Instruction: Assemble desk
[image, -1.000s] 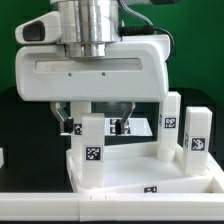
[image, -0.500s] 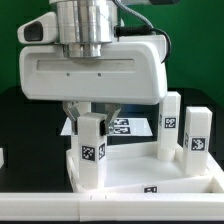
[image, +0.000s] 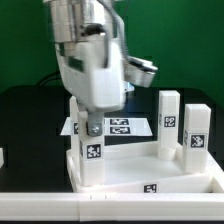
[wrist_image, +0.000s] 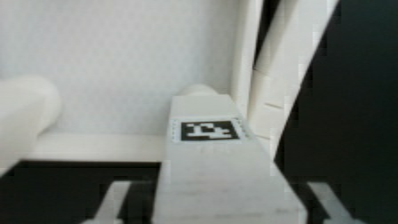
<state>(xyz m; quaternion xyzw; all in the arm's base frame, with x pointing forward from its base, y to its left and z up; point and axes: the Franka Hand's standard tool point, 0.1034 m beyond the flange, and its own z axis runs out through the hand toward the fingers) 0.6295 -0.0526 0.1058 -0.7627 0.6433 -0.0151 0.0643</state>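
The white desk panel (image: 150, 172) lies flat at the front. One tagged white leg (image: 93, 150) stands in its corner socket at the exterior view's left. My gripper (image: 93, 126) comes down over this leg's top and is shut on it. Two more tagged legs (image: 168, 124) (image: 197, 135) stand upright at the panel's right side. In the wrist view the held leg (wrist_image: 214, 165) fills the middle with its tag facing up. A finger (wrist_image: 121, 200) shows on each side of it, and the panel (wrist_image: 134, 60) lies beyond.
The marker board (image: 122, 127) lies flat on the black table behind the panel. A white ledge (image: 40, 208) runs along the front edge. A green wall stands behind. My arm's body hangs over the panel's left half.
The fingers closed in on the left leg's top. The wrist then turned about a quarter turn, so the hand now shows its narrow side.
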